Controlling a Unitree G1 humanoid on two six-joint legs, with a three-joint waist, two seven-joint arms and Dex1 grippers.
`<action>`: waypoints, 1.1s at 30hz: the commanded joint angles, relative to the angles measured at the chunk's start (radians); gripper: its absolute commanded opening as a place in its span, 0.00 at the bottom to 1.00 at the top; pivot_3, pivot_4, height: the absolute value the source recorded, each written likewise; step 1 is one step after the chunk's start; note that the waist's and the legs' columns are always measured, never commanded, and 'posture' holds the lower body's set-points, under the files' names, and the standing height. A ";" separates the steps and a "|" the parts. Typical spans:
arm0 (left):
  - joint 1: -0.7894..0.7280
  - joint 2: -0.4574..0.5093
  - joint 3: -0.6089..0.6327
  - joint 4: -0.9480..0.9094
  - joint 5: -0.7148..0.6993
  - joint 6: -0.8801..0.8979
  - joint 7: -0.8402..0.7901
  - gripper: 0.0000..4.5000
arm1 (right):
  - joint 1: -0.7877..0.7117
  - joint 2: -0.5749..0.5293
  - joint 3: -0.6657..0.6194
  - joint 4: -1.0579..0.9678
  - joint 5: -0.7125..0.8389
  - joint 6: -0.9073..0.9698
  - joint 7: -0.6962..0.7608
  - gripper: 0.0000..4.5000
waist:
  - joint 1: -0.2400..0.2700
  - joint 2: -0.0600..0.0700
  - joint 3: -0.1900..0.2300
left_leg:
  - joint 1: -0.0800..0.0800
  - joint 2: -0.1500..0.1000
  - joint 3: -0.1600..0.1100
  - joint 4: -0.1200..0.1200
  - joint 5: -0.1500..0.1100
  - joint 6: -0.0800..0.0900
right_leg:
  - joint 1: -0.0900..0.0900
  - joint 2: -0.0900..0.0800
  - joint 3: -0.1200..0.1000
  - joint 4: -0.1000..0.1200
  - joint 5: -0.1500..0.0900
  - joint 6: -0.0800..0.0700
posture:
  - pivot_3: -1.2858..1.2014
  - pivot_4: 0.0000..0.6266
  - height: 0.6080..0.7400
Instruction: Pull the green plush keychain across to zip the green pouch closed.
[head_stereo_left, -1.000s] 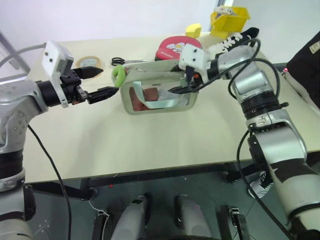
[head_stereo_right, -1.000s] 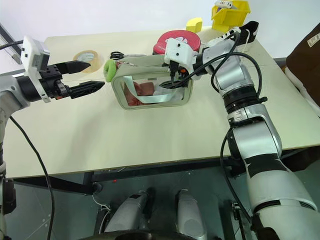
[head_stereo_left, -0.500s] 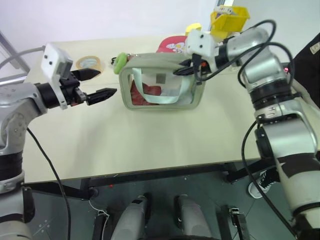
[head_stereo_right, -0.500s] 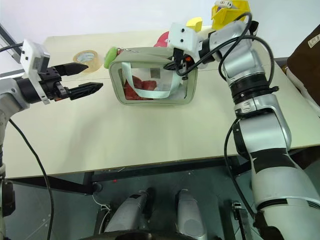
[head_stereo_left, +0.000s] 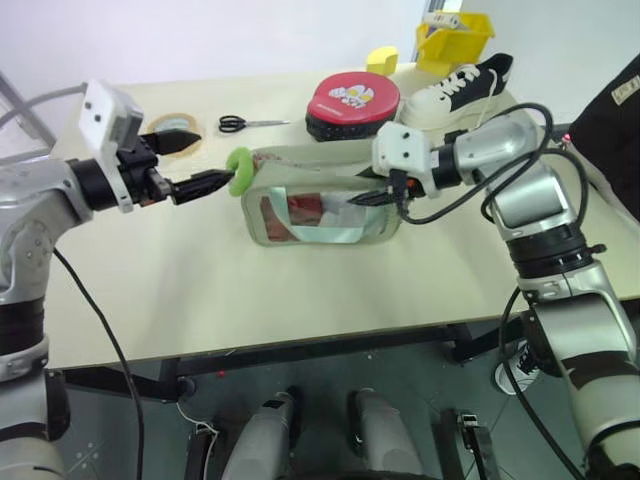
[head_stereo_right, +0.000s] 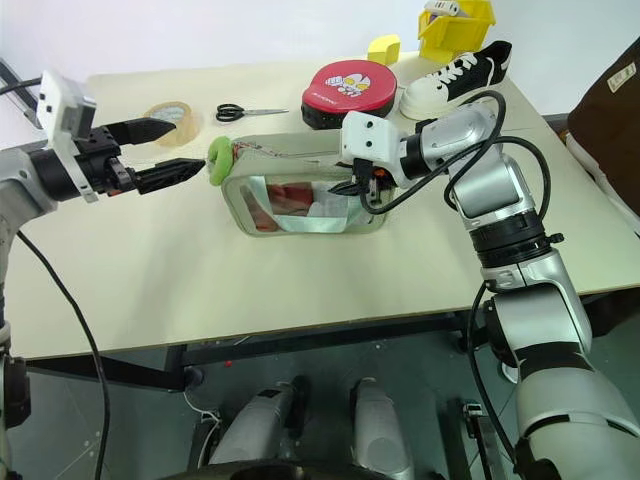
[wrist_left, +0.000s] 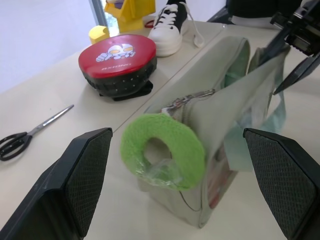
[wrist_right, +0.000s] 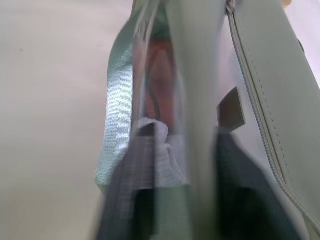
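A boxy pale sage-green pouch (head_stereo_left: 320, 205) with a clear plastic front panel lies at the centre of the frame on a cream surface (head_stereo_left: 300, 290), its small lime-green fuzzy ring-shaped plush keychain (head_stereo_left: 238, 172) hanging at the pouch's left end. From the left of the frame the left tool (head_stereo_left: 190, 165) points at the ring, its two black fingers spread wide, the lower fingertip right beside the plush; whether it touches cannot be told. In the left wrist view the ring (wrist_left: 162, 157) sits between the two parted fingers, fastened to the metal zipper pull. From the right of the frame the right tool (head_stereo_left: 378, 196) reaches the pouch's right end at its upper edge; its wrist view shows its fingers either side of the pouch wall, though whether they pinch it cannot be told. Toward the top of the frame lie a round red pad (head_stereo_left: 352, 100), black-handled scissors (head_stereo_left: 250, 123), a tan tape roll (head_stereo_left: 172, 128), a black-and-white sneaker (head_stereo_left: 458, 88) and a yellow bin (head_stereo_left: 455, 38).
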 joint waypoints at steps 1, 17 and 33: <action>-0.022 0.019 0.006 0.001 0.012 -0.013 -0.012 1.00 | -0.037 -0.039 -0.049 -0.056 0.029 0.023 -0.002 0.81 | 0.004 0.000 0.000 | 0.000 0.000 0.000 0.000 0.000 0.000 | 0.000 0.000 0.000 0.000 0.000 0.000 | 0.52 0.24 1.00; -0.029 -0.002 -0.078 0.044 0.080 -0.060 -0.069 1.00 | 0.127 -0.169 -0.102 -0.151 0.070 0.103 -0.075 0.76 | 0.010 0.000 0.000 | 0.000 0.000 0.000 0.001 0.000 0.001 | 0.001 -0.002 0.000 -0.001 -0.002 -0.003 | 0.52 0.24 1.00; -0.049 -0.129 -0.143 0.173 0.179 -0.178 -0.058 1.00 | 0.129 -0.131 -0.098 -0.128 0.097 0.026 -0.100 0.01 | 0.004 0.000 0.000 | 0.000 0.000 0.000 0.001 0.000 0.001 | 0.001 -0.001 0.000 -0.001 -0.001 -0.001 | 0.52 0.24 1.00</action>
